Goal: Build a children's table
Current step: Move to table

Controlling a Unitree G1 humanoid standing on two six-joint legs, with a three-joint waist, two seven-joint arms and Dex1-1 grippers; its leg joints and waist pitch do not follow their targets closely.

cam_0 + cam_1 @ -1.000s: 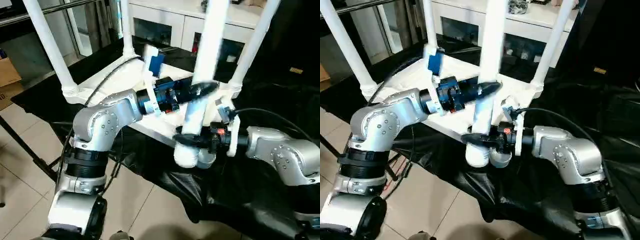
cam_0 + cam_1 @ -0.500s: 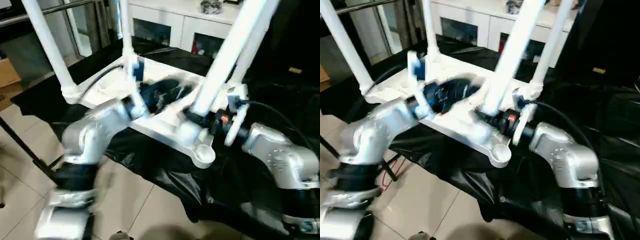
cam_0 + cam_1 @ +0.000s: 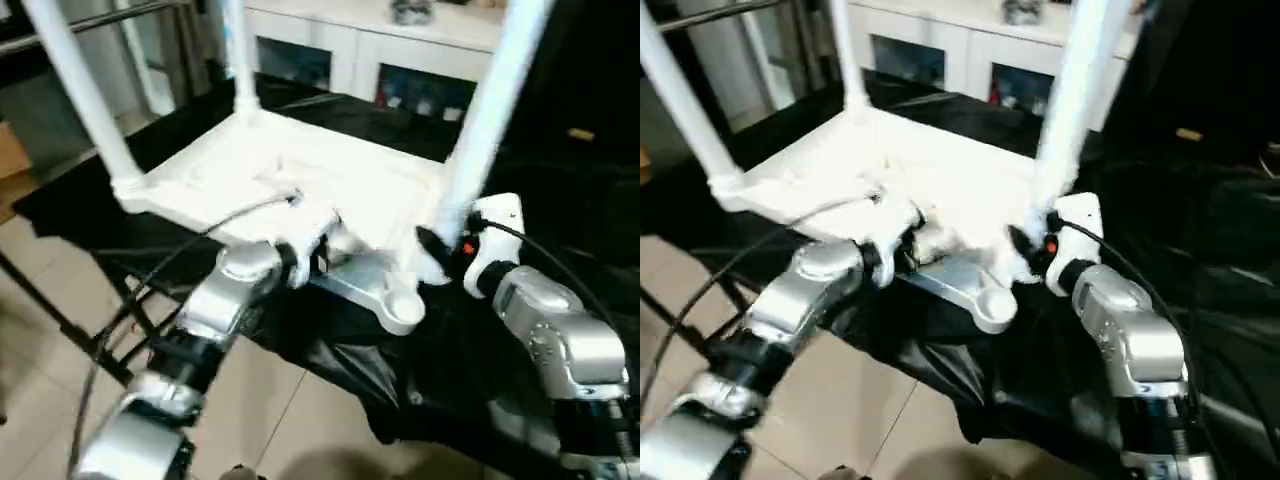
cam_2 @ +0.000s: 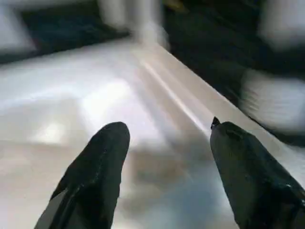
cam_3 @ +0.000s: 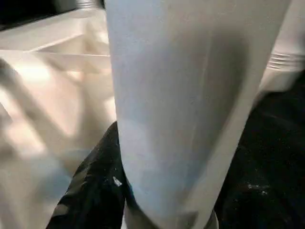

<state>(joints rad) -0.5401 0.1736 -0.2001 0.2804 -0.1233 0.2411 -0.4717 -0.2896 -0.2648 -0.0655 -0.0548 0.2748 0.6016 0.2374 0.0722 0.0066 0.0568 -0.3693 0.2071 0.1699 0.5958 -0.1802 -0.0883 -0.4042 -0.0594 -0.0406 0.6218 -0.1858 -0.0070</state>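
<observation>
The white tabletop lies upside down on a black cloth. White legs stand in its left corner and back corner. The socket at the near corner is empty. My right gripper is shut on the lower part of another leg, which stands nearly upright by the tabletop's right side; in the right wrist view this leg sits between the black fingers. My left gripper hovers open, low over the tabletop's near edge, with nothing between its fingers.
A white cabinet with glass doors stands behind the work. The black cloth hangs off the front over a tiled floor. Cables run along my left arm. A cardboard box sits at the far left.
My left gripper has dropped to the tabletop's near edge. The right gripper has carried the leg away from the near corner socket, back and to the right.
</observation>
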